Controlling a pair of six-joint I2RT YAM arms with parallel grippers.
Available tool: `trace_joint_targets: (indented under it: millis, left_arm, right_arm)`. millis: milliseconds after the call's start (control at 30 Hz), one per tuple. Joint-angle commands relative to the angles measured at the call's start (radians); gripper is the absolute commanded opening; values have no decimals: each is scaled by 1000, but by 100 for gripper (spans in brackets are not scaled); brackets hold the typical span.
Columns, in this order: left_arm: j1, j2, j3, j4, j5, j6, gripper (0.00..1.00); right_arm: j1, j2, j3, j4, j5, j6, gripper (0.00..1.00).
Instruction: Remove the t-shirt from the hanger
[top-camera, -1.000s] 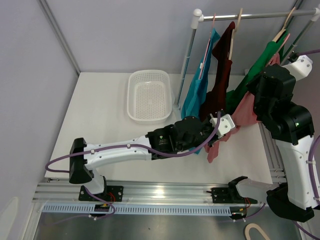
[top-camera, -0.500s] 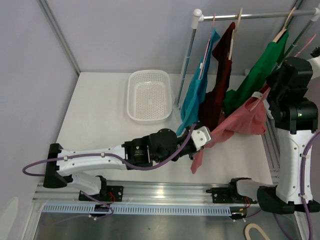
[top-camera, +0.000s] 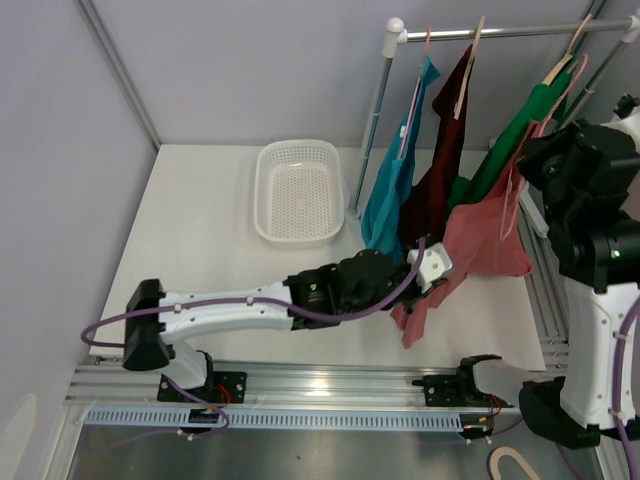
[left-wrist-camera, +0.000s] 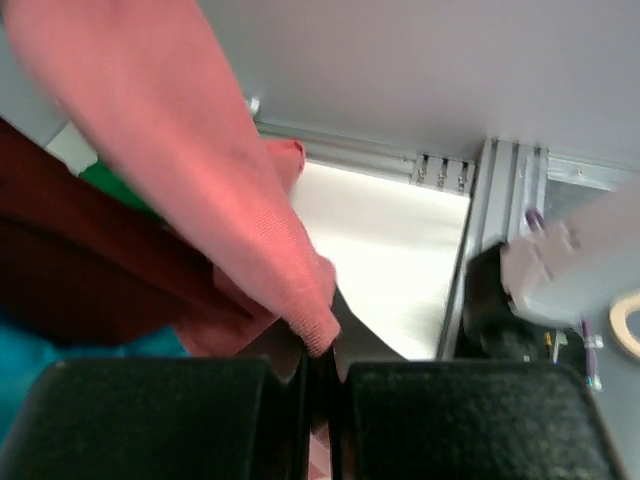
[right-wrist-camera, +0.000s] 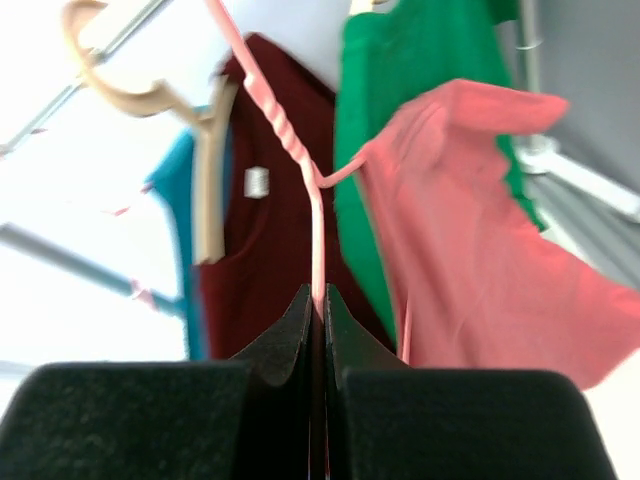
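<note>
Change over the last second: the left gripper (top-camera: 428, 268) swung out from the rack with the cloth, then came part-way back. The right gripper (right-wrist-camera: 320, 300) went outward and has lifted again. Net effect: the t-shirt (top-camera: 478, 240) was taut between the two hands half a second ago and now hangs slacker, sagging from the right hand down to the left.

Judgement: the pull loosened it but has not freed it; another draw away from the right hand looks needed.

Left hand: jaws nearly closed, a fold of the pink hem pinched between them, the rest of the cloth rising up and away from the fingertips.

Right hand: jaws closed on the pink wire of the hanger (right-wrist-camera: 318, 220), neck twist just above the fingers.

T-shirt: salmon pink, soft knit, bunched. In the right wrist view it hangs off the hanger arm to the right of the fingers; whether the other shoulder is off — cannot tell. Beyond the fingers hang the maroon shirt (right-wrist-camera: 260, 230) and green shirt (right-wrist-camera: 400, 90).
</note>
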Motion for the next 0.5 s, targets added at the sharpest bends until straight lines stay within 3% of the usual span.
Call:
trace_joint_targets:
  millis: [0,167,200,300,467]
  left_arm:
    - [83,96,212,12,118,-42,1]
    - [112,306,589,-129,147,-4,1]
    - [118,334,731,-181,156,-7,1]
    - [141,441,919,-263,208,-30,1]
    - [149,437,862,-292,233,-50,1]
  right_arm:
    - [19,-105,22,6,-87,50,0]
    - [20,-140,77,-69,-192,66,0]
    - [20,-143,92,-89,-199,69,0]
    - [19,-140,170,-114,-200,46,0]
    - [19,-24,452,-229,-142,-42,0]
